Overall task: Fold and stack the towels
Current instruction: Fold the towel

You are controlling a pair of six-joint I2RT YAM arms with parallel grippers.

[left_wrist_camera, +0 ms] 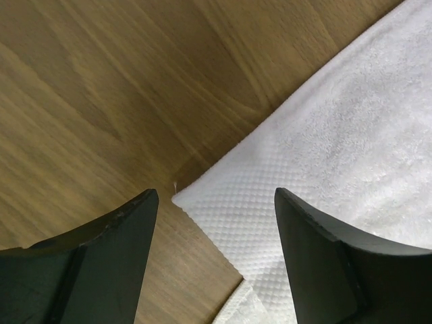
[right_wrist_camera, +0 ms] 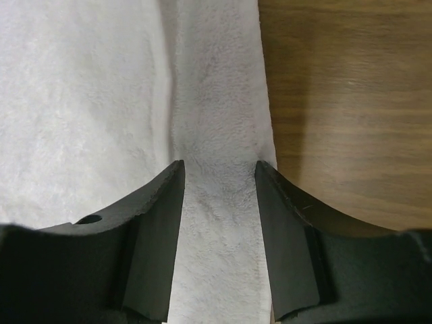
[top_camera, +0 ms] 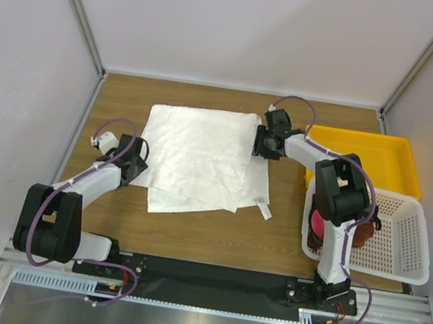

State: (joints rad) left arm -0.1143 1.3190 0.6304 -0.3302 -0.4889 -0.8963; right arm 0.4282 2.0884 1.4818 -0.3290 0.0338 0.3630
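A large white towel point(top_camera: 201, 156) lies partly folded in the middle of the table, its small tag point(top_camera: 263, 209) at the near right. My left gripper point(top_camera: 138, 165) is open at the towel's left edge. In the left wrist view a corner of the towel point(left_wrist_camera: 223, 216) lies between its fingers point(left_wrist_camera: 128, 236). My right gripper point(top_camera: 261, 141) is open at the towel's right edge. Its fingers point(right_wrist_camera: 158, 223) stand either side of a strip of towel point(right_wrist_camera: 219, 202) and press down on it. A magenta-pink towel point(top_camera: 317, 223) and a reddish-brown one point(top_camera: 365, 235) lie in the basket, mostly hidden by the right arm.
A yellow tray point(top_camera: 397, 152) stands at the back right. A white perforated basket point(top_camera: 405, 239) stands at the near right, in front of the tray. Bare wooden table point(top_camera: 190, 231) shows in front of the towel. Grey walls close in the left, back and right.
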